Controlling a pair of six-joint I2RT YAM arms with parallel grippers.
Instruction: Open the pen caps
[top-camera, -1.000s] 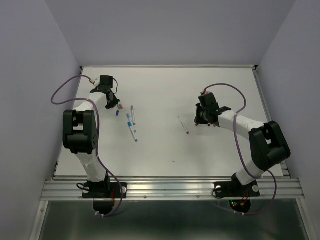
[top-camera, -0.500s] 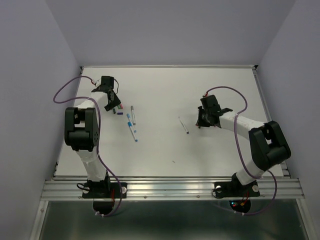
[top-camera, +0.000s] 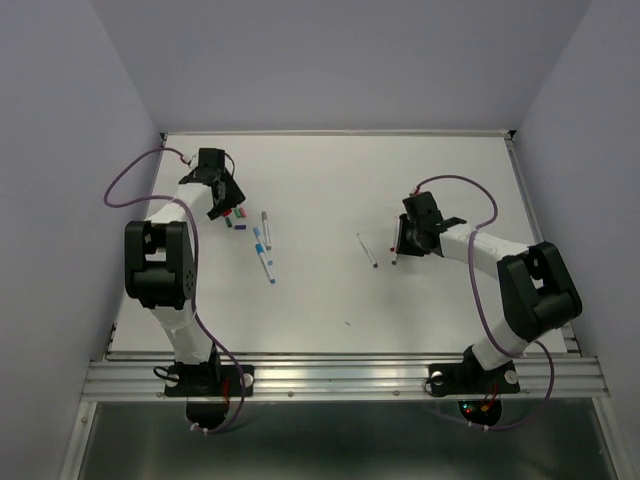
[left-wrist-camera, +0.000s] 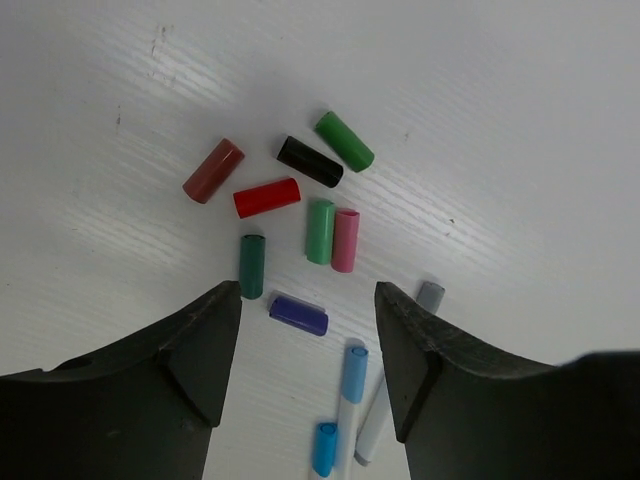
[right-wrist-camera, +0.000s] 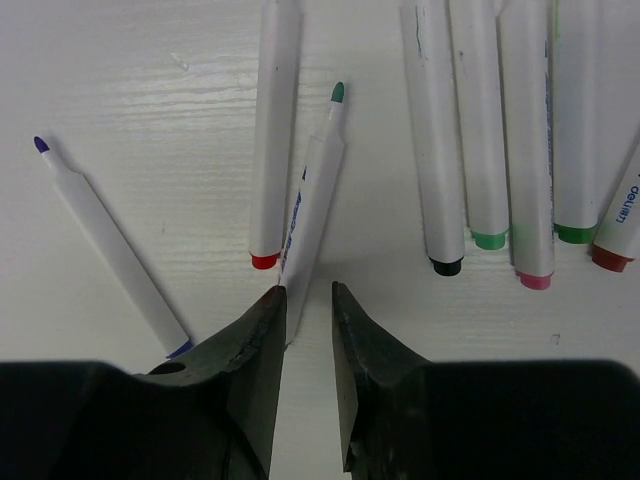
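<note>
Loose pen caps lie on the table in the left wrist view: maroon (left-wrist-camera: 213, 170), red (left-wrist-camera: 267, 197), black (left-wrist-camera: 310, 161), green (left-wrist-camera: 345, 141), pink (left-wrist-camera: 345, 240) and purple (left-wrist-camera: 298, 315). My left gripper (left-wrist-camera: 308, 290) hangs open above the purple cap, holding nothing. Two blue-capped pens (left-wrist-camera: 352, 385) and a grey-capped one (left-wrist-camera: 430, 296) lie beside it. My right gripper (right-wrist-camera: 305, 290) stands slightly open. The rear end of an uncapped green-tipped pen (right-wrist-camera: 318, 195) rests against its left finger (right-wrist-camera: 262, 330). Several uncapped pens (right-wrist-camera: 478, 120) lie in a row to the right.
From above, the left gripper (top-camera: 222, 203) is at the table's far left near the caps (top-camera: 235, 216) and capped pens (top-camera: 262, 250). The right gripper (top-camera: 400, 245) is at mid right beside a lone pen (top-camera: 368, 250). Walls enclose the white table (top-camera: 330, 180).
My left gripper has opened and drawn back a little from the caps. My right gripper has moved slightly down-right and its jaws have parted a little; a pen now lies at its tip.
</note>
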